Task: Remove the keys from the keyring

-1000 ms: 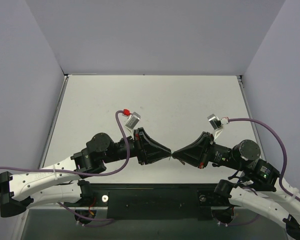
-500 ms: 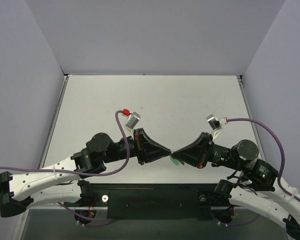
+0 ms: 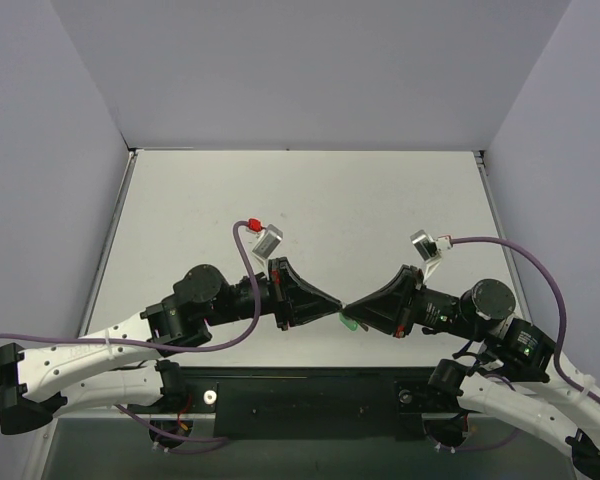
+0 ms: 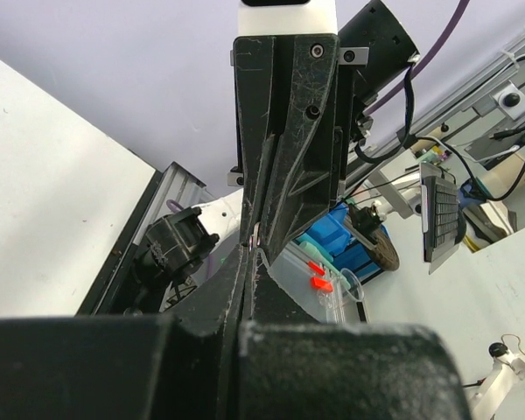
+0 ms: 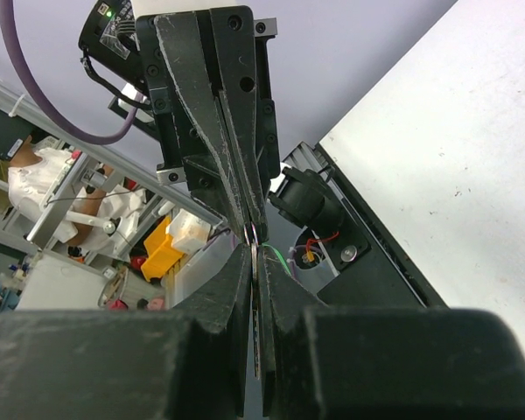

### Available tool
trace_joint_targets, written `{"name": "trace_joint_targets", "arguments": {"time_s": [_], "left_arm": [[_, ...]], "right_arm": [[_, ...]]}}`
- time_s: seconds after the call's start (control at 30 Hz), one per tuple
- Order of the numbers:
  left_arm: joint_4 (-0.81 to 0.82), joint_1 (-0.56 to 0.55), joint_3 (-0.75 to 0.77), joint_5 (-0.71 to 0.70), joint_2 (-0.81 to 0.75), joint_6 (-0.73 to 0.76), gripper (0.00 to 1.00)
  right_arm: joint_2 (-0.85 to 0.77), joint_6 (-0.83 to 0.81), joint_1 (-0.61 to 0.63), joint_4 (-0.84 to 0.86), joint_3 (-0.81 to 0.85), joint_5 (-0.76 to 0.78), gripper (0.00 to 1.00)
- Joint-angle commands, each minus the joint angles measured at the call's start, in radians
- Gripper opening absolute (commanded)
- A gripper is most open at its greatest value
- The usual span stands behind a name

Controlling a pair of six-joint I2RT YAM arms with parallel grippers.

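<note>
Above the table's (image 3: 310, 200) near edge, the left gripper (image 3: 338, 307) and right gripper (image 3: 352, 306) meet tip to tip, both with jaws pressed together. The keyring (image 3: 350, 323) hangs just under the right tips (whose jaws pinch it, I cannot tell). The key (image 4: 256, 234) glints at the meeting point.

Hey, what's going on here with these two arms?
The left gripper and right gripper meet tip to tip near the front edge of the table, both shut. The green keyring tag sticks out at the right gripper's tip, which seems to hold it. A silver glint between the tips may be the key; whether it is free yet cannot be told.
</note>
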Motion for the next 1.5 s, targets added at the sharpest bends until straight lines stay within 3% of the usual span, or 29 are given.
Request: {"name": "trace_joint_targets", "arguments": {"time_s": [0.0, 0.63, 1.23, 1.47], "left_arm": [[-0.025, -0.008, 0.059, 0.029, 0.000, 0.035, 0.00], [-0.221, -0.008, 0.193, 0.124, 0.077, 0.131, 0.00], [-0.522, -0.008, 0.343, 0.221, 0.138, 0.278, 0.00], [-0.557, -0.008, 0.361, 0.216, 0.146, 0.294, 0.00]], "right_arm": [[0.019, -0.022, 0.008, 0.029, 0.011, -0.006, 0.00], [0.077, -0.103, 0.009, -0.109, 0.061, -0.003, 0.00], [0.139, -0.145, 0.009, -0.194, 0.110, -0.018, 0.00], [0.148, -0.154, 0.009, -0.217, 0.121, -0.013, 0.00]]}}
